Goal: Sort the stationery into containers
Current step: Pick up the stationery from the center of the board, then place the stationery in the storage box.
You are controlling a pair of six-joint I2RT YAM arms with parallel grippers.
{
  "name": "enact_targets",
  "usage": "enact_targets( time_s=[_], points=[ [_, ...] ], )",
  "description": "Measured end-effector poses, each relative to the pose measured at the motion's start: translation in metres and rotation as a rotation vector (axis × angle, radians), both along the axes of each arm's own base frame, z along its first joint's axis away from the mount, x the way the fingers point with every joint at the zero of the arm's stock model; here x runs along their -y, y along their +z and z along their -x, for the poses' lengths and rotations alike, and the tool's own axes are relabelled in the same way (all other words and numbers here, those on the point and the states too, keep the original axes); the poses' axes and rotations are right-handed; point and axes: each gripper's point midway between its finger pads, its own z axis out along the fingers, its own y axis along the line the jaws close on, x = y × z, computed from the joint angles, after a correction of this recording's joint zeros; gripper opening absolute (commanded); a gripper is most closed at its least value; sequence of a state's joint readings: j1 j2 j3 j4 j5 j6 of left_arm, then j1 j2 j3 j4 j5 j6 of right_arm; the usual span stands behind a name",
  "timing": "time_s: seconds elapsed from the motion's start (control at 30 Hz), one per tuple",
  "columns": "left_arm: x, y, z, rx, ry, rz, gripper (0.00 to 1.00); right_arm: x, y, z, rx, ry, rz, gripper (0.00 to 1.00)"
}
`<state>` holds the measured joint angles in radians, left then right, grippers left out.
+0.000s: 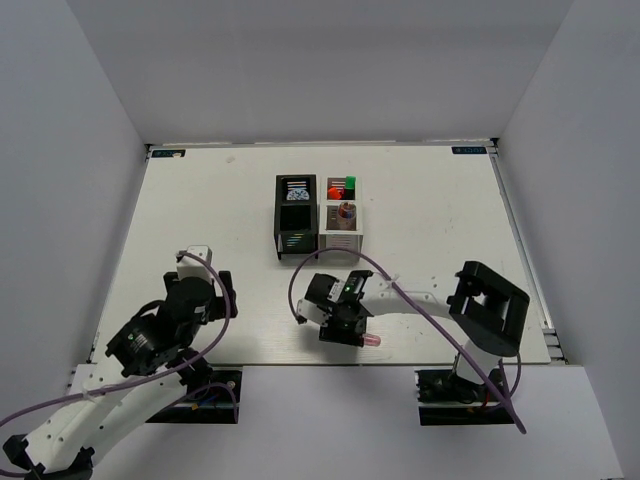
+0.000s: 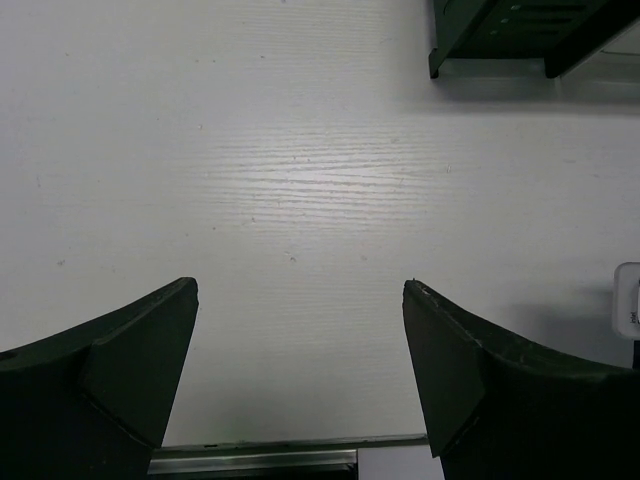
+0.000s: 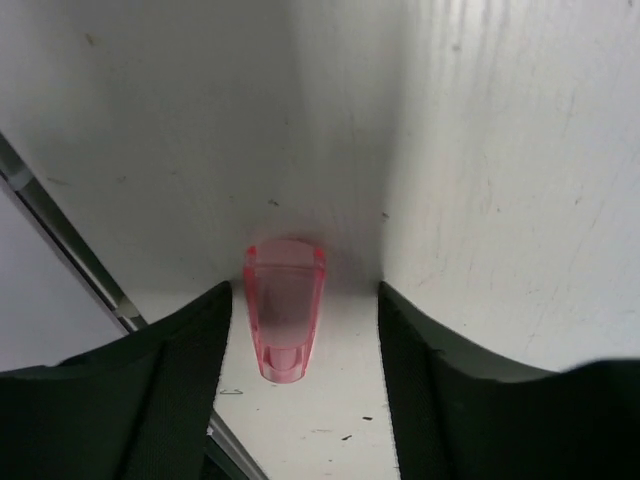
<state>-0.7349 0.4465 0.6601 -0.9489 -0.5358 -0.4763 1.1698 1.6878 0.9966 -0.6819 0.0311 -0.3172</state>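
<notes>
Lying on the tabletop [image 1: 220, 200] near its front edge, the pink-clear tube [image 3: 285, 310] is sitting between the fingers of the right end effector [image 3: 305, 290], which are standing apart with a gap on each side. The left end effector [image 2: 300, 290] is hanging wide apart over bare tabletop, holding nothing. The black box [image 1: 294, 215] and white-grey box [image 1: 341, 215] are standing side by side farther back.

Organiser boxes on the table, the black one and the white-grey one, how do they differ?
In the top view, the black box stands on the left and the white-grey box on the right. The black box's far compartment holds a blue-white tape roll; the white-grey box's holds highlighters with green and orange caps. Both have two compartments and stand touching.
</notes>
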Motion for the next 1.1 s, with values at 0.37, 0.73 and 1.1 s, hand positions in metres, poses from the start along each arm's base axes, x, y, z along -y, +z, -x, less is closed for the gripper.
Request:
enact_targets(
  time_s=[0.37,0.73,1.1],
  points=[
    [-0.020,-0.005,0.016,0.008,0.034,0.002,0.95,-0.002,-0.001,0.007,0.084,0.068,0.103,0.00],
    [-0.030,-0.018,0.025,-0.015,0.054,-0.013,0.95,-0.058,0.061,-0.036,0.210,0.107,-0.074,0.00],
    [-0.031,-0.027,0.027,-0.038,0.067,-0.016,0.95,-0.156,0.268,-0.175,0.660,-0.196,-0.731,0.00]
  ],
)
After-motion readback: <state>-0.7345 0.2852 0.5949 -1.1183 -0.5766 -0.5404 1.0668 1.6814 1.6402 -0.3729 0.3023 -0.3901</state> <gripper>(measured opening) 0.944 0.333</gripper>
